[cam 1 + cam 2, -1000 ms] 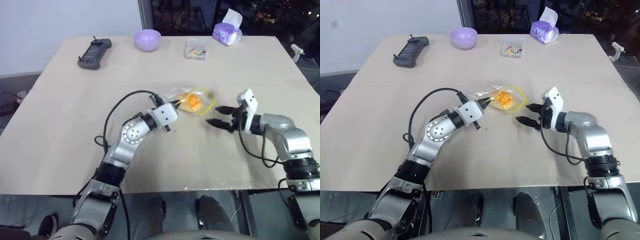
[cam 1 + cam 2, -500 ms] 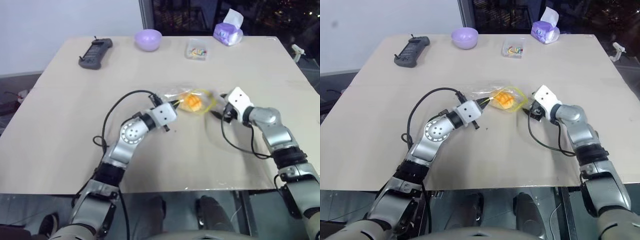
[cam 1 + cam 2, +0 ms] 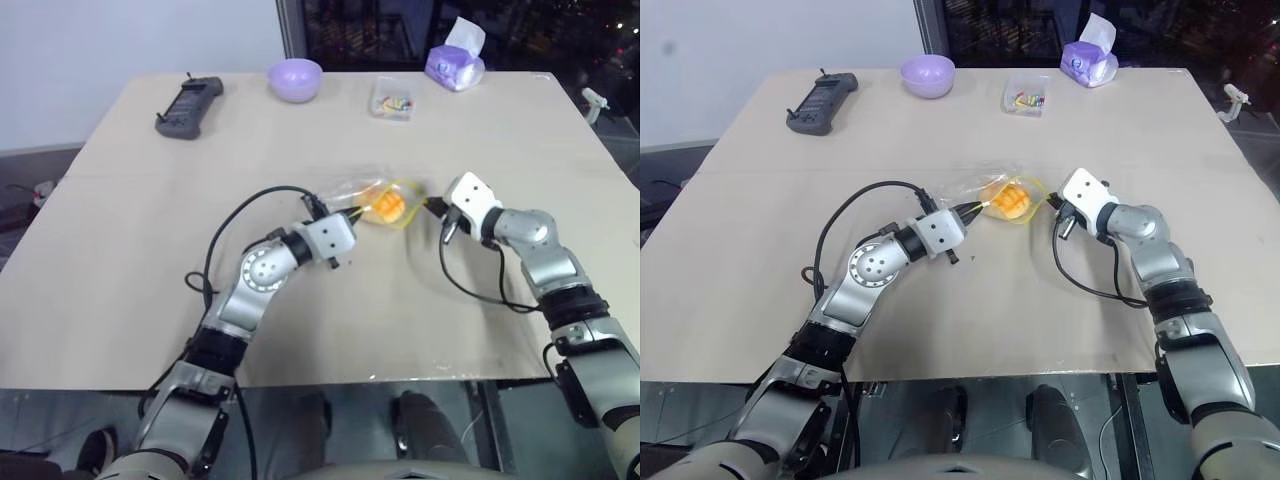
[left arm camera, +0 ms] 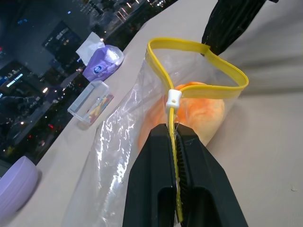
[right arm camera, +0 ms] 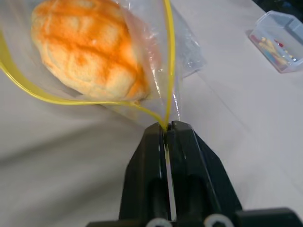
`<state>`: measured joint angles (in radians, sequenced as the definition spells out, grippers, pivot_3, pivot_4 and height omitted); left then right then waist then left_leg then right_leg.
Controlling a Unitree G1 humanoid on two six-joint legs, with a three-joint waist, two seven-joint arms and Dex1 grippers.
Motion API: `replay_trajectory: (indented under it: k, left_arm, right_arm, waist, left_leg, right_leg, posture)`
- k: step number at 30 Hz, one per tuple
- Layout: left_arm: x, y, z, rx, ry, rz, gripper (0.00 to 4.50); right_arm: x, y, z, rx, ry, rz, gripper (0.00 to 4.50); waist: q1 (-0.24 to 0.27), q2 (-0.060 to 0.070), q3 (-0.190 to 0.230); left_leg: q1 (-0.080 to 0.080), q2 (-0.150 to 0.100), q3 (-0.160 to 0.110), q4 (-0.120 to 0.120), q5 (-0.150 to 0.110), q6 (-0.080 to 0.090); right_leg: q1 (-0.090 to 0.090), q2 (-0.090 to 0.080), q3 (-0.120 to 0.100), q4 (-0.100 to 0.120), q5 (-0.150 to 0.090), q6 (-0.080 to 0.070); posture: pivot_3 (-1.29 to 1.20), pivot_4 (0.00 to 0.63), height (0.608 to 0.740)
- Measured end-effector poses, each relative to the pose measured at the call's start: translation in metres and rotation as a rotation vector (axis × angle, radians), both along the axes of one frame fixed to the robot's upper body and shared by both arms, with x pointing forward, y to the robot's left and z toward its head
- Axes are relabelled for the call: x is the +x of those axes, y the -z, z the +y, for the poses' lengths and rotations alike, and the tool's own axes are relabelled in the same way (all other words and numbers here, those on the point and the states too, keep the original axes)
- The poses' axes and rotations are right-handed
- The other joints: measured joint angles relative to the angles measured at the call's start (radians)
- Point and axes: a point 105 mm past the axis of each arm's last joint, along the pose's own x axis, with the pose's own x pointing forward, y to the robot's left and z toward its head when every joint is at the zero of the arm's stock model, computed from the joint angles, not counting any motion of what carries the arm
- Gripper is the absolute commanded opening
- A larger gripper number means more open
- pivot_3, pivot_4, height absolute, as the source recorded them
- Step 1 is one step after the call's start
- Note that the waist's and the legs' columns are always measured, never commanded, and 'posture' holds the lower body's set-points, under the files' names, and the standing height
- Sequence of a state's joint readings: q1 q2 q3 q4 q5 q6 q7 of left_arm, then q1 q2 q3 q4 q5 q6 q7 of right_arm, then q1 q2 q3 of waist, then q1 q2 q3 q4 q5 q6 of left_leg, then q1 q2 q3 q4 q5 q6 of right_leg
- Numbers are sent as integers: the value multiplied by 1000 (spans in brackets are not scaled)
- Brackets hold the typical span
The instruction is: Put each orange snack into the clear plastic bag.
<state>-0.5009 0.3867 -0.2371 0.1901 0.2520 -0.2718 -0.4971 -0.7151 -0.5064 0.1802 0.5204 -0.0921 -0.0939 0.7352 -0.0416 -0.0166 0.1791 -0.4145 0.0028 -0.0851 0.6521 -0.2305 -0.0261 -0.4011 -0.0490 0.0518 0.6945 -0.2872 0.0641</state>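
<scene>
With the orange snack (image 5: 87, 49) already inside the clear plastic bag (image 4: 142, 123) at the centre of the counter (image 3: 120, 250), both the left hand (image 4: 176, 135) and right hand (image 5: 166, 126) pinch its yellow seal strip, so only closing seems left.

Orange snack (image 5: 87, 49): round bun, criss-cross crust, inside clear plastic bag (image 4: 120, 146); bag crinkly, yellow seal strip open in loop, lying mid-table (image 3: 130, 230), well nearer than purple bowl (image 3: 295, 79).

orange grid-pattern snack (image 5: 90, 52), yellow-strip clear bag (image 4: 118, 137)
</scene>
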Motion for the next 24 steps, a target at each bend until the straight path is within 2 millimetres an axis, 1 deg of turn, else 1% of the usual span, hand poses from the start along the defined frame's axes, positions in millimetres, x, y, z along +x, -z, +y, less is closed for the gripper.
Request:
replay_trajectory:
  k: [4,7,9,10,11,12,13,14,15,17,19,22,24]
  left_arm:
    - [0,0,0,-1,1,-3,0]
    - [0,-3,0,-11,-6,-17,0]
    - [3,-9,2,-27,-22,-42,0]
    - [5,-15,4,-40,-38,-67,0]
    - [8,-27,5,-52,-54,-115,0]
    - [9,-34,5,-57,-57,-141,0]
    - [11,-43,4,-69,-60,-176,0]
    - [12,-57,2,-88,-61,-230,0]
    - [12,-64,2,-97,-65,-255,0]
    - [12,-72,3,-113,-70,-288,0]
    - [12,-77,1,-123,-68,-306,0]
    - [12,-81,1,-127,-65,-318,0]
    - [13,-79,1,-125,-67,-311,0]
  right_arm:
    - [1,1,-3,-9,15,-2,57]
    - [2,-1,-8,-8,33,-14,57]
    - [4,-7,-14,7,56,-33,57]
    - [7,-15,-17,23,76,-57,57]
    - [11,-31,-21,50,97,-104,57]
    - [13,-42,-21,64,100,-134,57]
    - [15,-57,-21,87,108,-180,57]
    - [17,-78,-22,124,115,-245,57]
    - [17,-90,-22,140,114,-280,57]
    - [15,-102,-22,160,111,-323,57]
    - [13,-106,-23,182,109,-333,57]
    - [10,-111,-24,186,100,-338,799]
    - [8,-110,-27,165,91,-328,1681]
  waist:
    - [0,0,0]
    - [0,0,0]
    - [1,0,0]
    - [0,0,0]
    - [0,0,0]
    - [0,0,0]
    - [0,0,0]
    - [0,0,0]
    - [1,0,0]
    - [1,0,0]
    - [1,0,0]
    - [1,0,0]
    - [1,0,0]
  left_leg:
    - [0,0,0,0,0,0]
    - [0,0,0,0,0,0]
    - [0,0,0,0,0,0]
    - [0,0,0,0,0,0]
    - [0,0,0,0,0,0]
    - [0,0,0,0,0,0]
    - [0,0,0,0,0,0]
    - [0,0,0,0,0,0]
    - [0,0,0,0,0,0]
    - [0,0,0,0,0,0]
    - [-1,0,0,0,0,0]
    - [-1,0,0,0,0,0]
    - [-1,0,0,0,0,0]
  right_leg:
    - [0,0,0,0,0,0]
    - [0,0,0,0,0,0]
    - [0,0,0,0,0,0]
    - [0,0,0,0,0,0]
    - [0,0,0,0,0,0]
    - [0,0,0,0,0,0]
    - [0,0,0,0,0,0]
    - [0,0,0,0,0,0]
    - [0,0,0,0,0,0]
    - [0,0,0,-1,0,0]
    - [0,-1,0,-1,0,0]
    - [0,-1,0,-1,0,0]
    - [0,-1,0,-1,0,0]
  posture:
    - [0,150,740]
    - [0,150,740]
    - [0,150,740]
    - [0,150,740]
    - [0,150,740]
    - [0,150,740]
    - [0,150,740]
    - [0,150,740]
    - [0,150,740]
    - [0,150,740]
    - [0,150,740]
    - [0,150,740]
    - [0,150,740]
